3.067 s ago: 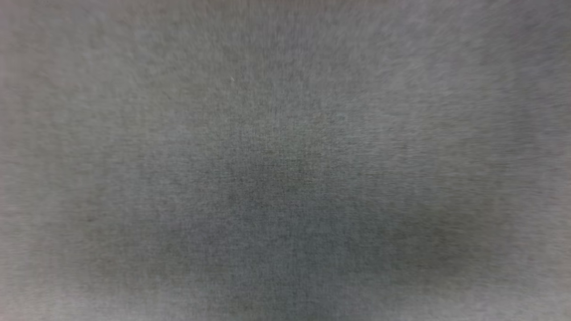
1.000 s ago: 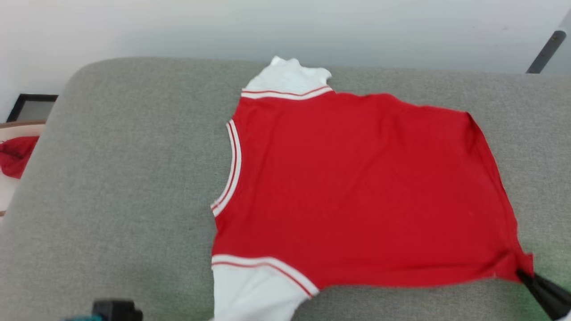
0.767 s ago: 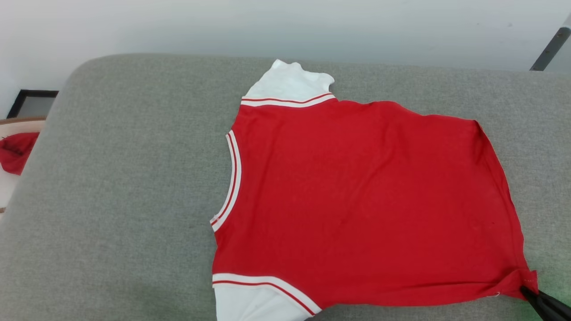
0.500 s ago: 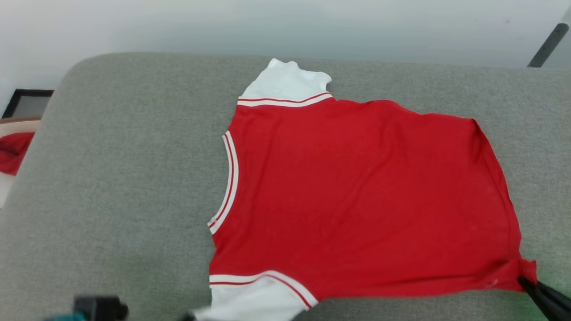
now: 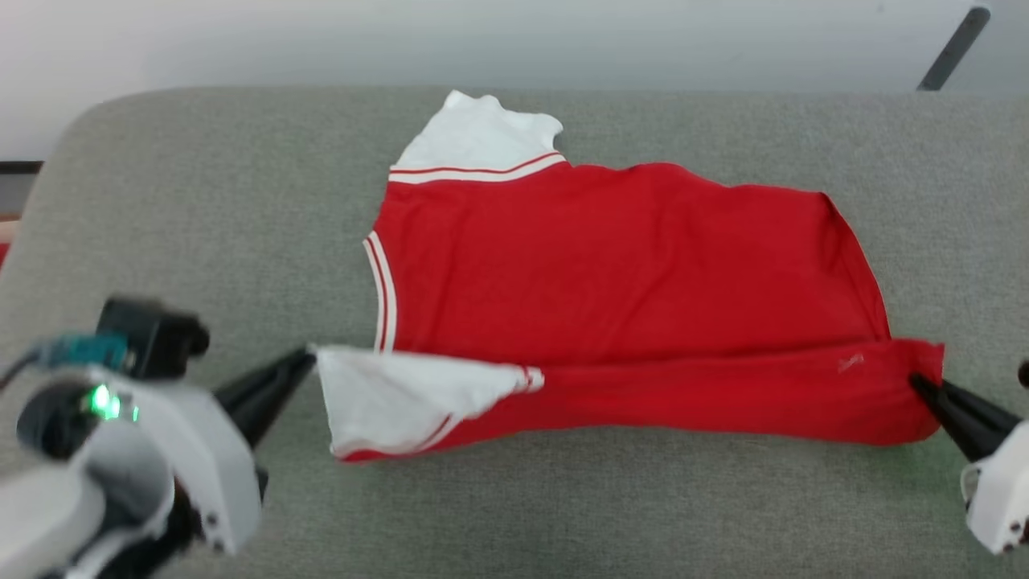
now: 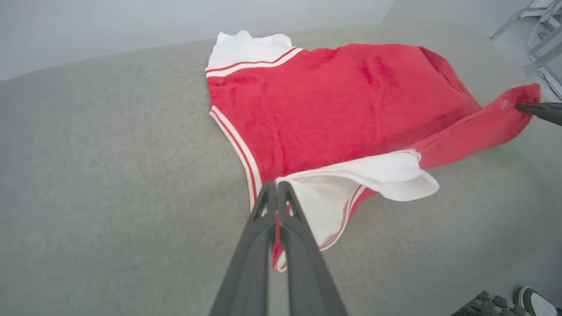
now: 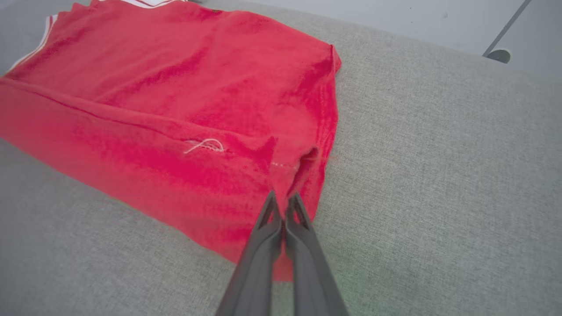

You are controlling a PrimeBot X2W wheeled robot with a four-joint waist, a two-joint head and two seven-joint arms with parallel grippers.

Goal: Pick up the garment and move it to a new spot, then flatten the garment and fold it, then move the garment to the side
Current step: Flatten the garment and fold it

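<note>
This looks like an indoor test room more than a home, though it is hard to be sure. Under the left gripper [image 5: 308, 355] and the right gripper [image 5: 916, 379] lies a big soft grey cloth cushion with a round corner [image 5: 201, 201], like a sofa seat. Past the fingertips is a plain pale wall [image 5: 241, 40]. Far beyond the right gripper leans a thin dark metal pole [image 5: 953, 48]. To the right of the left gripper's fingers stand grey metal frame legs [image 6: 542, 62] and a black-and-white shoe [image 6: 535, 303].
</note>
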